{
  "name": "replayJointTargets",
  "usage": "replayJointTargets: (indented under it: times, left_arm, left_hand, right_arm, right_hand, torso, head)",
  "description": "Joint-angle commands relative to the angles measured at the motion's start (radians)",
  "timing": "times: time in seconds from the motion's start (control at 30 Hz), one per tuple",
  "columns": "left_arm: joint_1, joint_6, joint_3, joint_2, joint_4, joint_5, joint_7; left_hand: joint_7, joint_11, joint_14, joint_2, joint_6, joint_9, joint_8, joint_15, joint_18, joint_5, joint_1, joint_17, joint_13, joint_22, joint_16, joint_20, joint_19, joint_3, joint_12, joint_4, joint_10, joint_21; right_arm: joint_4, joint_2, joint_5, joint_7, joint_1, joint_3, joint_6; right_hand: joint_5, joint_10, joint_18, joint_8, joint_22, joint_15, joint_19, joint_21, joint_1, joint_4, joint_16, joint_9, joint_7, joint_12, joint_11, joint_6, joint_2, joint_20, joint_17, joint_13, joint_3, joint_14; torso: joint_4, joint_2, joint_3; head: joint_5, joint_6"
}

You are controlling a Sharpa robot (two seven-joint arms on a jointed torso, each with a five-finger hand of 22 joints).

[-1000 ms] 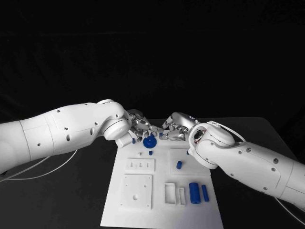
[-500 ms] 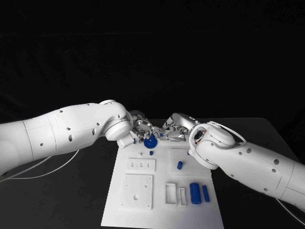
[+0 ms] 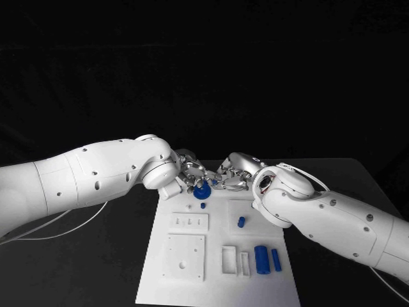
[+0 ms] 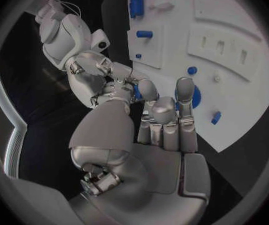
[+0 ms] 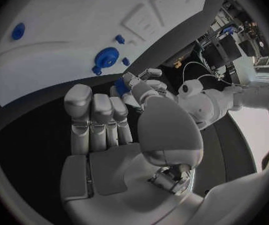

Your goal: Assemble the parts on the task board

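Fingers of left hand (image 3: 193,174) and right hand (image 3: 234,176) meet over a blue part (image 3: 202,190); grip unclear.
Task board (image 3: 218,281) holds loose blue cylinders (image 3: 261,258).

Task board (image 3: 218,281) at centre of table (image 3: 103,268), long axis 12 to 6 o'clock. Left robot hand (image 3: 192,171) and right robot hand (image 3: 234,174) meet over board's 12 o'clock end, round part (image 3: 202,191) on board just below them. Two long parts (image 3: 267,258) side by side at 5 o'clock. Small part (image 3: 241,222) near board centre, toward 3 o'clock.
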Motion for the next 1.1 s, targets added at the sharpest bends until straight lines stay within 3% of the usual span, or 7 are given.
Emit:
replayJointTargets:
  times: [0.03,0.47,0.63,0.67,0.7,0.8,1.1]
  left_arm:
    - [0.000,0.013,0.001,0.004,0.001,0.005,0.009]
    - [-0.001,0.011,0.000,0.006,0.003,0.016,0.019]
    - [-0.002,0.011,0.000,0.005,0.002,0.025,0.025]
    - [-0.002,0.011,0.000,0.005,0.002,0.026,0.027]
    - [-0.002,0.011,0.000,0.005,0.002,0.027,0.028]
    - [-0.003,0.012,0.000,0.004,0.001,0.034,0.032]
    - [-0.004,0.011,0.000,0.004,0.000,0.060,0.034]
  left_hand:
    - [-0.010,-0.004,-0.008,0.014,-0.001,0.001,-0.001,0.000,0.009,0.018,0.005,0.000,0.002,0.007,0.006,-0.002,0.009,-0.002,-0.004,-0.016,0.023,-0.006]
    - [-0.018,-0.006,-0.009,0.066,0.005,0.030,0.003,-0.002,0.007,0.103,0.072,0.001,0.001,0.027,0.008,-0.004,0.010,0.066,-0.005,-0.106,0.023,-0.018]
    - [-0.020,-0.004,-0.012,0.083,0.001,0.126,0.005,-0.003,0.006,0.141,0.074,0.000,-0.003,0.041,0.009,-0.005,0.010,0.111,-0.007,-0.161,0.025,-0.025]
    - [-0.019,-0.003,-0.012,0.087,-0.003,0.143,0.003,-0.003,0.006,0.113,0.077,0.001,-0.004,0.043,0.009,-0.005,0.009,0.135,-0.008,-0.174,0.025,-0.027]
    - [-0.015,-0.002,-0.012,0.091,-0.005,0.154,0.003,-0.002,0.007,0.050,0.085,0.002,-0.004,0.046,0.010,-0.005,0.009,0.185,-0.009,-0.192,0.025,-0.027]
    - [-0.017,-0.001,-0.011,0.036,-0.004,0.257,0.001,-0.002,0.010,0.052,0.013,0.001,-0.007,0.067,0.013,-0.005,0.012,0.357,-0.006,-0.199,0.027,-0.034]
    - [-0.033,-0.011,-0.006,0.009,0.023,0.408,0.000,-0.008,0.006,0.084,-0.008,0.011,-0.014,0.097,0.021,-0.008,0.023,0.391,-0.004,-0.195,0.034,-0.056]
  right_arm:
    - [0.003,0.003,-0.008,0.011,0.000,-0.001,0.026]
    - [0.005,0.003,-0.006,0.011,0.000,-0.005,0.033]
    - [0.004,0.003,-0.006,0.010,0.000,-0.006,0.034]
    - [0.004,0.003,-0.006,0.010,0.000,-0.006,0.034]
    - [0.003,0.003,-0.006,0.010,0.000,-0.006,0.034]
    - [0.001,0.004,-0.006,0.010,0.000,-0.006,0.033]
    - [-0.010,0.005,-0.004,0.013,0.000,-0.006,0.031]
  right_hand:
    - [0.006,0.005,-0.008,0.002,0.098,-0.004,0.044,0.004,0.011,0.005,0.004,0.000,-0.003,0.001,-0.001,0.006,0.001,-0.004,-0.001,-0.001,-0.002,0.005]
    - [0.010,0.005,-0.009,0.003,0.098,-0.005,0.044,0.004,0.012,0.008,0.003,0.000,-0.003,0.001,-0.001,0.006,0.002,-0.005,-0.002,-0.001,-0.006,0.005]
    - [0.010,0.005,-0.009,0.003,0.098,-0.005,0.044,0.004,0.012,0.008,0.003,0.000,-0.003,0.001,-0.001,0.006,0.002,-0.005,-0.002,-0.001,-0.006,0.005]
    - [0.010,0.005,-0.009,0.003,0.098,-0.005,0.044,0.004,0.012,0.008,0.003,0.000,-0.003,0.001,-0.001,0.006,0.002,-0.005,-0.002,-0.001,-0.006,0.005]
    - [0.010,0.005,-0.009,0.003,0.098,-0.005,0.044,0.004,0.012,0.008,0.003,0.000,-0.003,0.001,-0.001,0.006,0.002,-0.005,-0.002,-0.001,-0.006,0.005]
    - [0.010,0.005,-0.009,0.003,0.098,-0.005,0.044,0.004,0.012,0.008,0.003,0.000,-0.003,0.001,-0.001,0.006,0.002,-0.005,-0.002,-0.001,-0.006,0.005]
    - [0.010,0.000,-0.008,0.002,0.097,-0.005,0.043,-0.002,0.012,0.012,-0.001,-0.004,0.000,-0.006,0.001,-0.003,-0.001,-0.005,-0.005,-0.006,-0.011,0.004]
  torso:
    - [0.0002,0.000,0.0000]
    - [0.0003,0.000,-0.0002]
    - [0.0002,0.000,-0.0005]
    - [0.0006,0.000,-0.0004]
    - [0.0006,0.000,-0.0006]
    - [0.0012,0.000,-0.0006]
    - [0.0010,0.000,-0.0005]
  head:
    - [0.001,0.000]
    - [0.002,-0.002]
    - [0.002,-0.002]
    - [0.002,-0.002]
    - [0.002,-0.002]
    - [0.002,-0.003]
    - [0.004,-0.003]
